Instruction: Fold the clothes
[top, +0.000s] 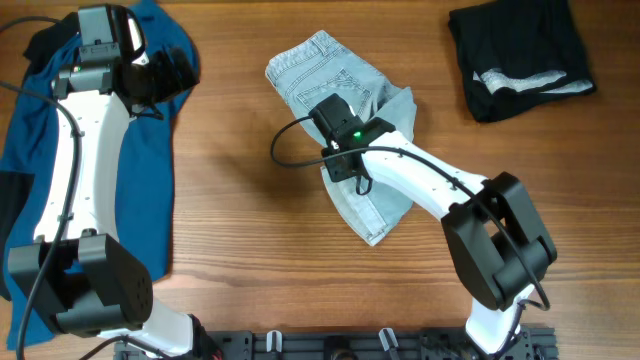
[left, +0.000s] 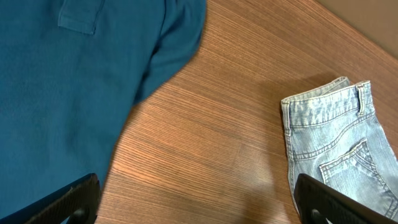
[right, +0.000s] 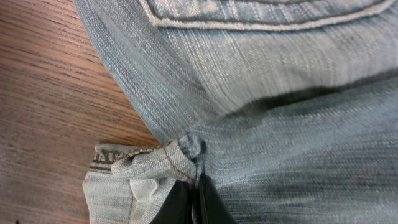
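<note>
**Overhead view.** The denim shorts (top: 315, 75) are shown crumpled near the centre of the wooden table (top: 250, 250), with the waistband towards the upper left and one leg trailing towards the lower centre. The right gripper (top: 335, 115) is seen lowered onto the middle of the shorts. A deep-blue shirt (top: 140, 190) is spread along the left edge of the frame, and the left gripper (top: 175, 70) is held above its upper part. Black garments (top: 520, 55) are piled in the upper right corner, well apart from the shorts.

**Right wrist view.** The fingertips of the right gripper (right: 198, 196) are pressed together on a bunched fold of denim beside a turned hem, at the lower centre of the frame.

**Left wrist view.** The fingers (left: 74, 199) of the left gripper (left: 199, 208) are spread wide at the lower corners of the frame, and nothing is held between them. The shirt is seen at the upper left and the shorts at the right.
</note>
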